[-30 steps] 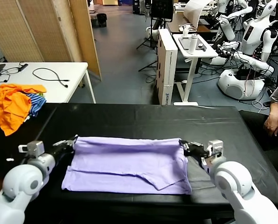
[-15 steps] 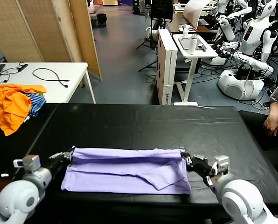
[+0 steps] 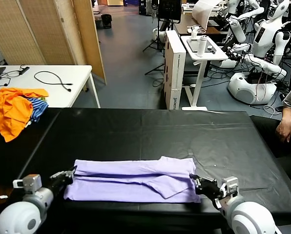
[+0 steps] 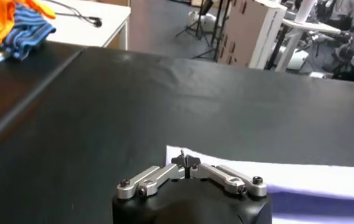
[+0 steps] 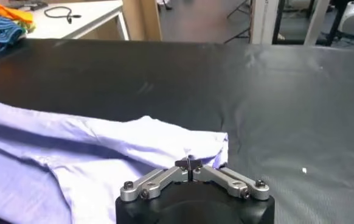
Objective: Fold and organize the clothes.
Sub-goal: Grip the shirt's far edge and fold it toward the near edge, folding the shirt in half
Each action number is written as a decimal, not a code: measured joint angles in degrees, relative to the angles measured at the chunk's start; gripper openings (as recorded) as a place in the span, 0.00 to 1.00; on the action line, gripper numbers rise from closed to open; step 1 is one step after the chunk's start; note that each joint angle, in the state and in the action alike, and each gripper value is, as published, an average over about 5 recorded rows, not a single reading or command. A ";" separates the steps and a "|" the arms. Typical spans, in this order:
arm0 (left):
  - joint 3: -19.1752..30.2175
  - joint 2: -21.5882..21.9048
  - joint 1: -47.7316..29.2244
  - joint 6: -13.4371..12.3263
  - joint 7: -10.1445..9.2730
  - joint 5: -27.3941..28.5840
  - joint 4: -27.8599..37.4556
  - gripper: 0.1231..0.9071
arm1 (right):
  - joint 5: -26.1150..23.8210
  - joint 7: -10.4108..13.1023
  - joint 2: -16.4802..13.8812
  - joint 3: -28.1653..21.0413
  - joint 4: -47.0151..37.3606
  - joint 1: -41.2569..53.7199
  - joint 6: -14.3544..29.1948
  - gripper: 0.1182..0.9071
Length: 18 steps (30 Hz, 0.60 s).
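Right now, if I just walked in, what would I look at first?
Probably the lavender T-shirt, folded into a long strip near the front edge of the black table. The left gripper pinches its left end and the right gripper its right end. Next, the bright orange clothes heaped at the far left.

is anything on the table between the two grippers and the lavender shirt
Nothing visible. The left gripper sits at the left edge of the T-shirt and the right gripper at its right edge, both shut. Only bare black table surrounds the cloth.
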 joint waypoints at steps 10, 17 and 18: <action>0.00 -1.54 1.00 1.60 -1.79 0.96 -0.54 0.04 | 0.11 -0.68 -0.05 0.28 0.68 -0.54 0.00 0.05; -1.02 -3.25 2.58 6.03 -6.60 1.97 -2.87 0.43 | 1.87 -0.89 -0.49 1.72 3.33 -0.88 -0.01 0.49; -1.32 -3.48 2.88 6.55 -7.15 2.02 -3.26 0.53 | 2.68 -0.85 -0.58 2.08 3.79 -0.67 -0.01 0.56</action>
